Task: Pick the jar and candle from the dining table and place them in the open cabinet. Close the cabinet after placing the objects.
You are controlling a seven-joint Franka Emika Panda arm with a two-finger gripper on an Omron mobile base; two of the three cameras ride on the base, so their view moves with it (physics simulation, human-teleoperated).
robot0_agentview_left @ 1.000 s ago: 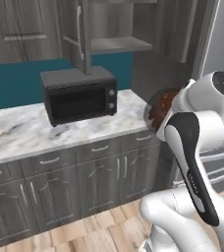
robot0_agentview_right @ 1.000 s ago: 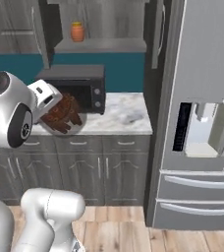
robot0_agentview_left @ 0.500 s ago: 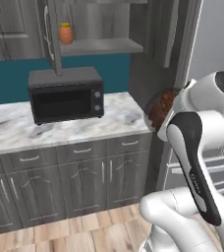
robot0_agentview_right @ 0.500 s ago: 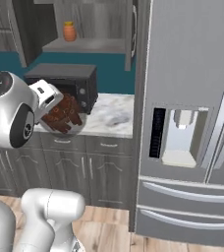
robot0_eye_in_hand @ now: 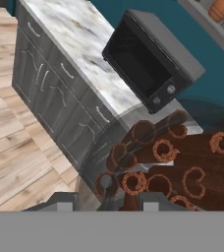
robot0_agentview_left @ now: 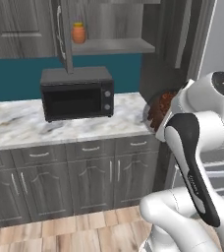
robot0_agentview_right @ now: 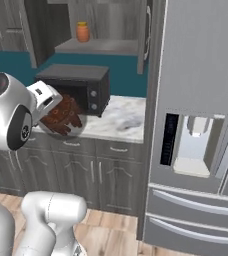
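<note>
Jar [robot0_eye_in_hand: 173,162] is filling the hand view right at the pincer [robot0_eye_in_hand: 106,197], cinnamon-like sticks showing through the glass — pincer is clamping it. Right base view is showing the fridge [robot0_agentview_right: 201,125]; left base view is showing only part of it. Both are catching the open cabinet [robot0_agentview_left: 109,45] above the microwave [robot0_agentview_left: 77,93], orange bottle [robot0_agentview_left: 78,33] sitting on its shelf. Arm is folding back, holding the jar up near surface [robot0_agentview_left: 15,125] height.
</note>
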